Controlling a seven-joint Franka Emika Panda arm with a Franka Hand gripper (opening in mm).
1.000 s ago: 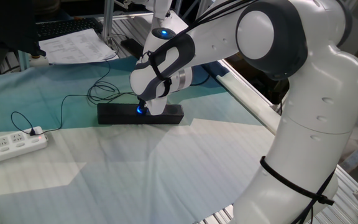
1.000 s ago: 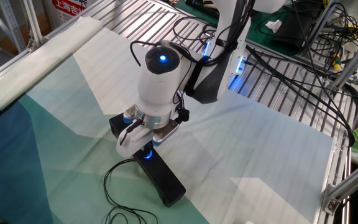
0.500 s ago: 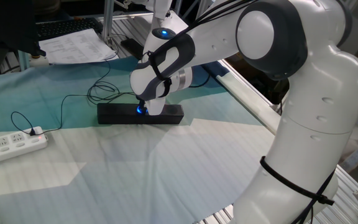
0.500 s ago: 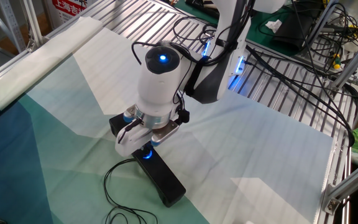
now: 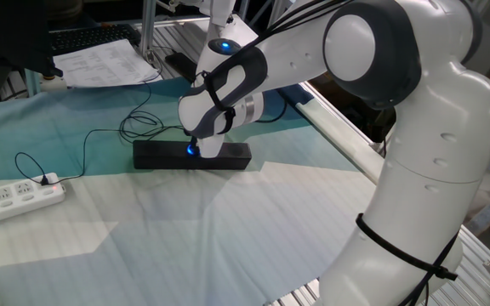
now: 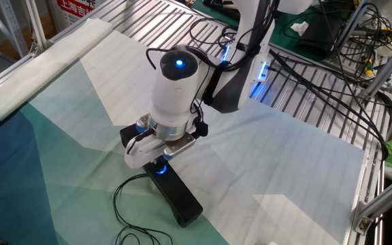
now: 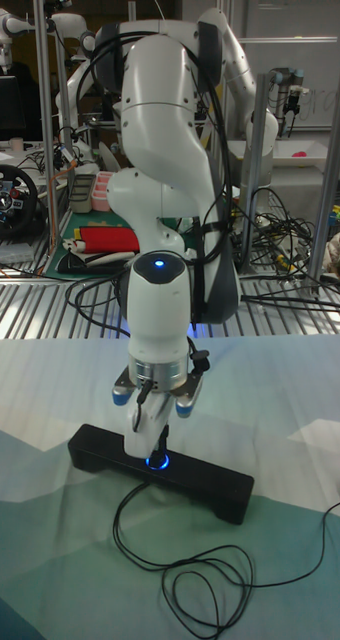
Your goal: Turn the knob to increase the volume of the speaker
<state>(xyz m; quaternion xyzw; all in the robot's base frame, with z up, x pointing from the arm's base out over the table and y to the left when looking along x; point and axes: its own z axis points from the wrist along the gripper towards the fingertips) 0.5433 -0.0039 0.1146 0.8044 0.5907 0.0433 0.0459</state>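
The speaker (image 5: 158,155) (image 6: 180,198) (image 7: 212,481) is a long black bar lying on the teal and white cloth. Its knob (image 5: 192,150) (image 6: 160,167) (image 7: 158,461) glows blue in the middle of its top face. My gripper (image 5: 196,144) (image 6: 159,162) (image 7: 159,450) points straight down over the knob, its dark fingers (image 7: 163,438) closed around it. The hand's white body hides most of the fingers in both fixed views.
A thin black cable (image 7: 190,572) (image 5: 100,134) loops from the speaker across the cloth. A white power strip (image 5: 15,197) lies at the left edge. Papers (image 5: 109,61) and a keyboard (image 5: 92,36) sit behind. Bare metal slats (image 6: 318,122) border the cloth.
The hand has twisted a little about its vertical axis over the knob; its white body has swung slightly in the other fixed view. The speaker has stayed in place.
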